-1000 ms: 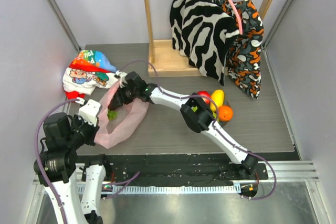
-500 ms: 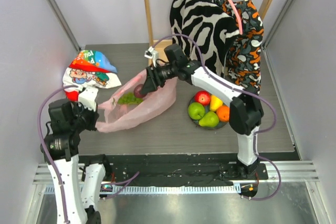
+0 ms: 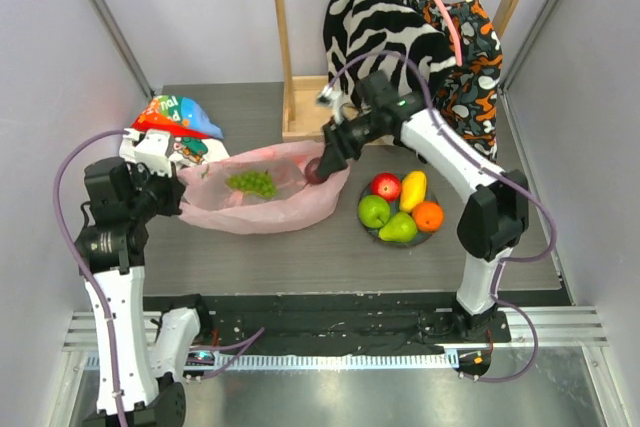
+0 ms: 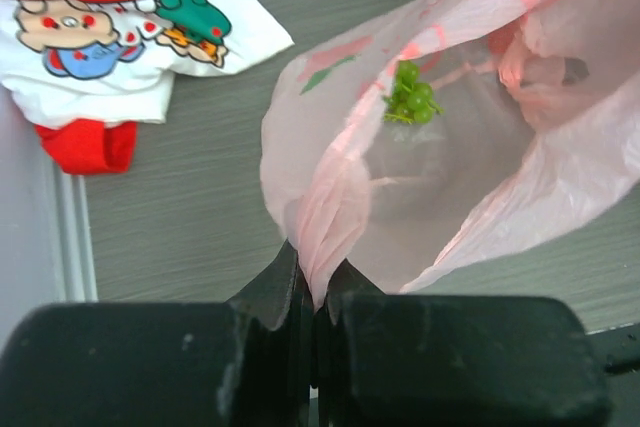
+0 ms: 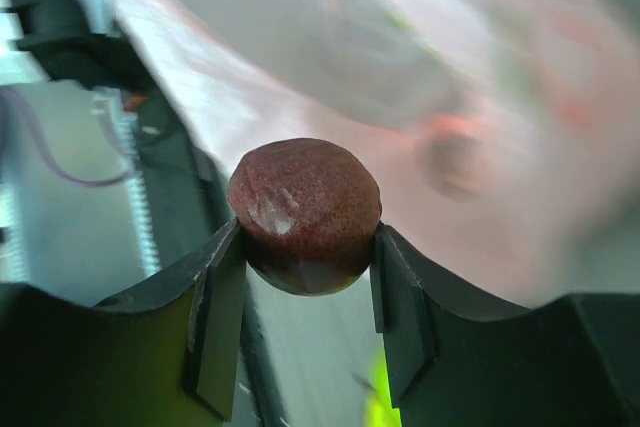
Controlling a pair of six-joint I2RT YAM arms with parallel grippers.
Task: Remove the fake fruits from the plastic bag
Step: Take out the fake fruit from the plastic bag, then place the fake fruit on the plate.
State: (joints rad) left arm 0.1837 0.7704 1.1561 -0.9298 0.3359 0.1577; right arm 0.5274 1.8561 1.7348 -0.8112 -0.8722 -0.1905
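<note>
Right gripper point(image 5: 305, 247) farther right now, tight round dark-red fruit point(image 5: 305, 197); left gripper point(image 4: 317, 277) tight on plastic bag point(image 4: 320, 147)

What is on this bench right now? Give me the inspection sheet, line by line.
Surface: dark grey wood-grain table.
Job's things: pink plastic bag lies open with the green grape bunch inside. To its right sit the red apple, green apple, pear, orange and yellow piece.
Clutter: cartoon-printed white bag, far left.
Grippers: left pincer shut on the bag's edge. Right pincer shut on a dark red fruit.
Cables: purple cables loop off both arms.
Surroundings: wooden rack with a zebra-print garment hanging on it.
</note>
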